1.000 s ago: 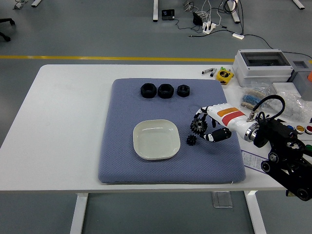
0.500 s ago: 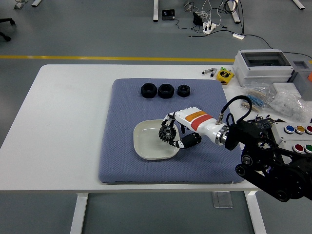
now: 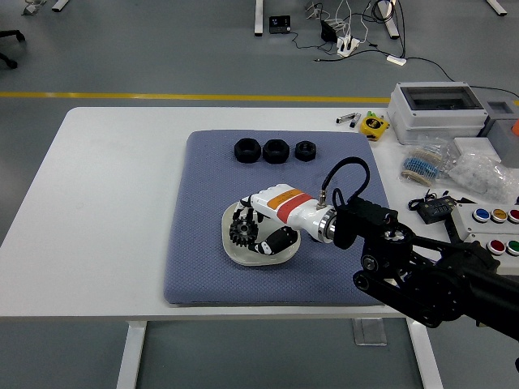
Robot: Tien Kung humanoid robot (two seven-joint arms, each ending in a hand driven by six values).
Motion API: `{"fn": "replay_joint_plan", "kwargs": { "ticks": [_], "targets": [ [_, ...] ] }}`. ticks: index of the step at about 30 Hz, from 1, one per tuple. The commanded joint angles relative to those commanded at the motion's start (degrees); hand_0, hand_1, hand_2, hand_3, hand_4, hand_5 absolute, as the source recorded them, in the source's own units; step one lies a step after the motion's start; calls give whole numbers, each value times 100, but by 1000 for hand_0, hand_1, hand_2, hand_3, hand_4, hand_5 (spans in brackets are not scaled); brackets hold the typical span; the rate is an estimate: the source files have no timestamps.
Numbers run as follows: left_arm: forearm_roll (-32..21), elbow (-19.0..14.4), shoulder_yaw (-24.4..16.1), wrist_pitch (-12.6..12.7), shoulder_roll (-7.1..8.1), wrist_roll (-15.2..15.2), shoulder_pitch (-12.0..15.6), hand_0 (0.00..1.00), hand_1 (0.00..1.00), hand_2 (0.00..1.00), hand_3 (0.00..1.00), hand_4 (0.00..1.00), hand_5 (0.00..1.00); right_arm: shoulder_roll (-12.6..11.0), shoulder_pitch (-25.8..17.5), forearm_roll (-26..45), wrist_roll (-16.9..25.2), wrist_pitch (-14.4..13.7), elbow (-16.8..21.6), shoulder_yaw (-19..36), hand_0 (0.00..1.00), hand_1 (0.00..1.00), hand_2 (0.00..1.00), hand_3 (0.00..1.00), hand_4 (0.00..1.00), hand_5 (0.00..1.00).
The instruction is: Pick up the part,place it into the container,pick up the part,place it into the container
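1. Head view: nearest the camera, the robot's right arm [image 3: 422, 275] comes in from the lower right and reaches left over the blue mat [image 3: 203, 243], which serves here as the landmark and lies on the white counter [image 3: 105, 203].
2. On the near middle of the mat sits the white dish [image 3: 231, 251], the container; most of it is covered by the right hand [image 3: 259, 229].
3. The right hand is inside the dish, fingers curled around a black gear [image 3: 240, 233], which sits low over the dish's left part. Whether the gear touches the dish floor cannot be told.
4. A second small gear seen by the mat's right part is not visible; it may be hidden under the hand.
5. Along the far edge of the mat three black nuts [image 3: 274, 151] lie in a row, well apart from the dish.
6. Off the mat's far right corner lie a yellow tape measure [image 3: 374, 125] and a grey box [image 3: 438, 109].
7. To the right of the mat, at the counter's right edge, stands a button panel [image 3: 495, 223] with coloured buttons, and beyond it a clear bag [image 3: 478, 172] of small items.
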Motion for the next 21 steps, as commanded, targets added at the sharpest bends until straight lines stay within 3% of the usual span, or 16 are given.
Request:
{"fn": "replay_joint_plan", "kwargs": {
  "ticks": [1, 12, 18, 19, 21],
  "targets": [
    [0, 0, 2, -1, 2, -1, 2, 710, 619, 642, 566, 617, 703, 6, -5, -4, 42, -13, -1, 12, 668, 656, 795, 920, 998, 233],
    [37, 0, -12, 0, -2, -5, -6, 710, 618, 641, 567, 617, 703, -72, -61, 43, 103, -31, -60, 275, 691, 668, 804, 932, 998, 228],
    [40, 0, -28, 7, -12, -9, -19, 710, 617, 641, 566, 619, 703, -213, -102, 296, 164, -133, -63, 713, 685, 662, 794, 909, 998, 238],
    [40, 0, -29, 9, -14, -10, -20, 710, 617, 642, 567, 618, 703, -265, -115, 333, 150, -167, -59, 812, 659, 644, 747, 837, 998, 240],
    [36, 0, -33, 12, -17, -12, -19, 710, 617, 642, 567, 618, 703, -361, -135, 374, 110, -182, -64, 967, 659, 644, 747, 837, 998, 240]
  ]
}}
